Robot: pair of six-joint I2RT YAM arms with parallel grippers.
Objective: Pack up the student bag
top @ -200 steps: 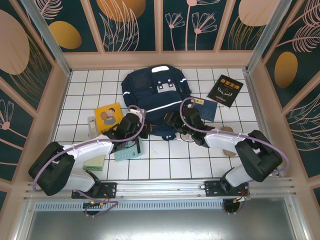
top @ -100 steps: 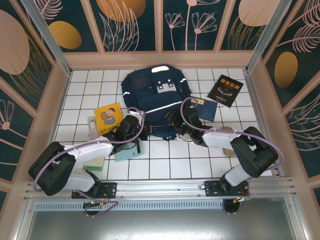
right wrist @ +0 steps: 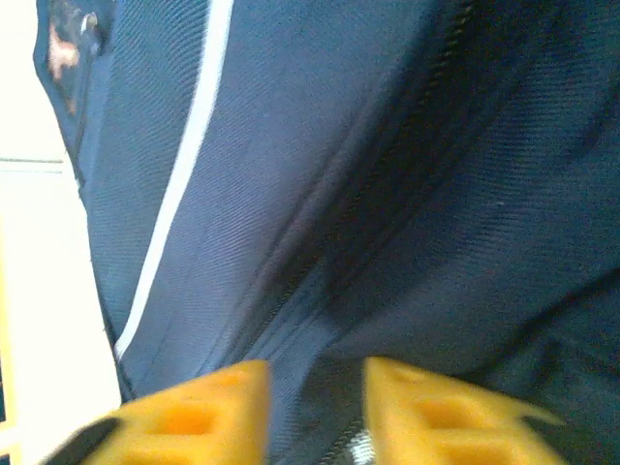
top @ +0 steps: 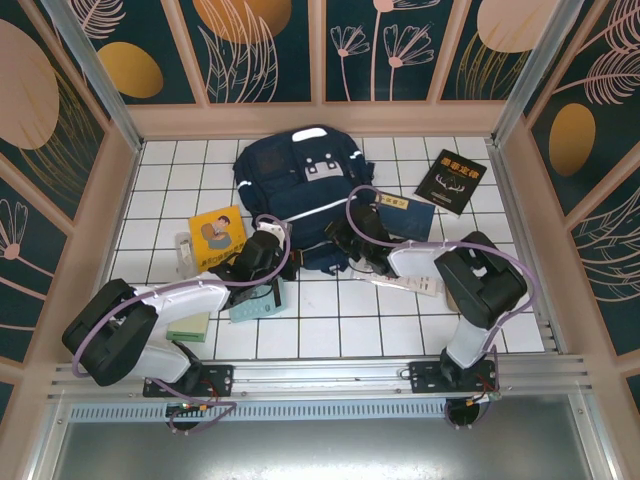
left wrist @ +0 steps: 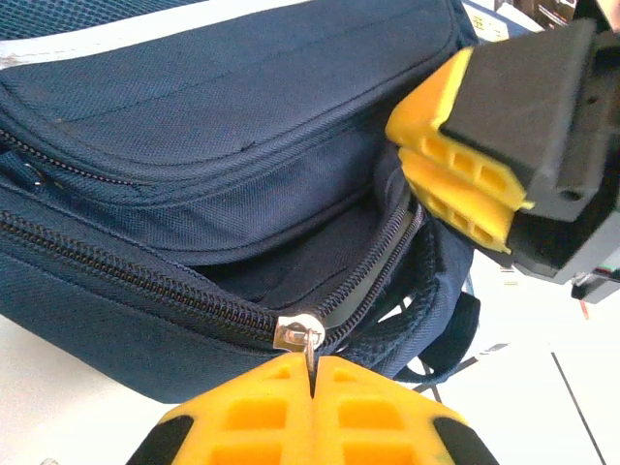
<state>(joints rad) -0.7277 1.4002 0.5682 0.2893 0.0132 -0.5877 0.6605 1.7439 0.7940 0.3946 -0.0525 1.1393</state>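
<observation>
The large navy-blue fabric student bag (top: 300, 175) lies flat on the white-tiled desk (top: 340, 325), at the middle of its far half, with its thin white stripe running across it. Both arms reach in to the bag's near edge.

In the left wrist view the left gripper (left wrist: 312, 366) has its yellow jaws pressed together on the silver metal zipper pull (left wrist: 295, 332). The pull sits on a zipper that is part open, with a dark pocket gaping behind it. The right gripper (right wrist: 317, 397) is at the far side of that same opening, just above the zipper. In its own wrist view its jaws stand a narrow gap apart, tight against the navy cloth. Whether they pinch the cloth I cannot tell.

Left of the bag a yellow illustrated book (top: 218, 236) lies flat. To the right lie a small flat blue booklet (top: 408, 216) and, farther out, a black book (top: 450, 181) with light lettering. Under the left arm lies a pale teal flat item (top: 256, 301), and near it a pale green pad (top: 189, 326).
</observation>
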